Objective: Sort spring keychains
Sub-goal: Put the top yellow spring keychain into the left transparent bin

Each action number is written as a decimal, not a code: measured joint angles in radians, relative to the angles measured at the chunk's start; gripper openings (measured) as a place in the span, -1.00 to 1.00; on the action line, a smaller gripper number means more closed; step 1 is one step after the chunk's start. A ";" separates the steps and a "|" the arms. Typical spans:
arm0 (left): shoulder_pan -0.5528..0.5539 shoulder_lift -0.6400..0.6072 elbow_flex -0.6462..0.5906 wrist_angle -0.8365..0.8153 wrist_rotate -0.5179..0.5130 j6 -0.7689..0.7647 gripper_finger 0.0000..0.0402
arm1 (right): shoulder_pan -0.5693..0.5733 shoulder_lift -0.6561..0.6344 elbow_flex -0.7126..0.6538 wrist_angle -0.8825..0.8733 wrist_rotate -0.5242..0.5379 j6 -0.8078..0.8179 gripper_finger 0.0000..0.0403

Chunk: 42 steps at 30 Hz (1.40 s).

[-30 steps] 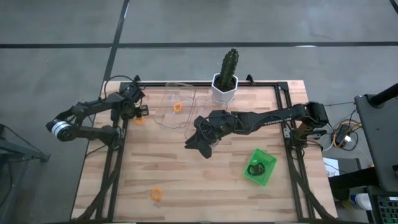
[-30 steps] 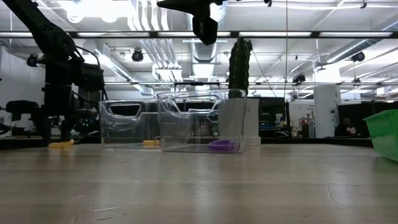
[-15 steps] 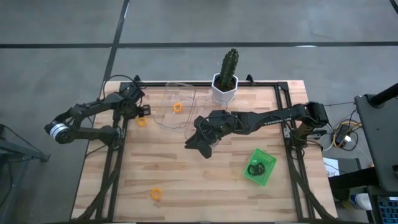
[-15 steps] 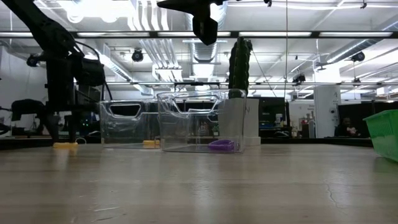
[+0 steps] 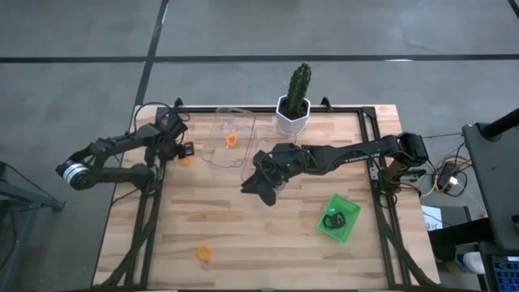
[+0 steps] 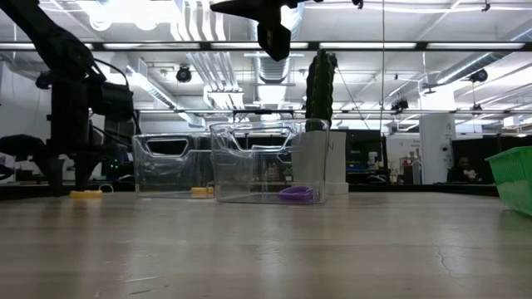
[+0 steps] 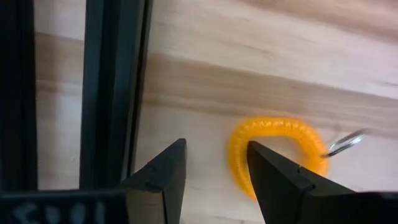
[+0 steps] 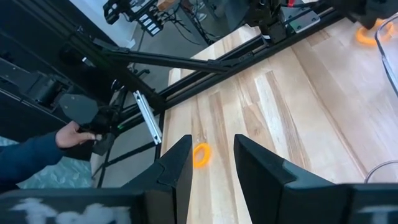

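This is a robotics lab in a large industrial hall. A wooden table [image 5: 243, 219] in a black metal frame [image 5: 150, 219] stands on a bare grey concrete floor [image 5: 81, 49]. Beyond the table, the low view shows an open ceiling [image 6: 208, 66] with exposed ducts, pipes and strip lights, and dark equipment racks. A potted cactus [image 5: 296, 93] sits at the table's far edge, and cables [image 5: 450, 174] trail beside the table.

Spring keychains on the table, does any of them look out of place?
Yes. One orange spring keychain lies alone near the table's front edge, far from the clear trays. Another orange one sits loose on the wood beside the open left gripper.
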 joint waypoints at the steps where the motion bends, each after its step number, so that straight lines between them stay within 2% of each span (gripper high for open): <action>1: -0.001 0.000 -0.007 0.006 -0.003 -0.003 -0.19 | -0.001 0.000 0.000 0.000 0.000 -0.001 -0.45; 15: -0.003 -0.002 -0.029 0.047 -0.031 -0.046 -0.19 | -0.003 0.000 0.000 0.000 0.000 0.001 -0.45; 23: -0.007 -0.002 -0.030 0.047 -0.035 0.004 -0.20 | -0.003 0.000 0.000 0.000 -0.001 0.005 -0.45; 28: -0.024 -0.001 -0.045 0.046 -0.049 0.027 -0.40 | -0.003 0.000 0.000 0.000 -0.001 0.006 -0.45; 35: -0.032 -0.003 -0.088 0.046 -0.062 0.048 -0.92 | -0.003 0.000 0.000 0.001 -0.002 0.017 -0.45; 42: -0.033 -0.039 -0.055 -0.013 -0.048 0.045 -0.92 | -0.003 0.000 0.000 0.001 -0.002 0.028 -0.45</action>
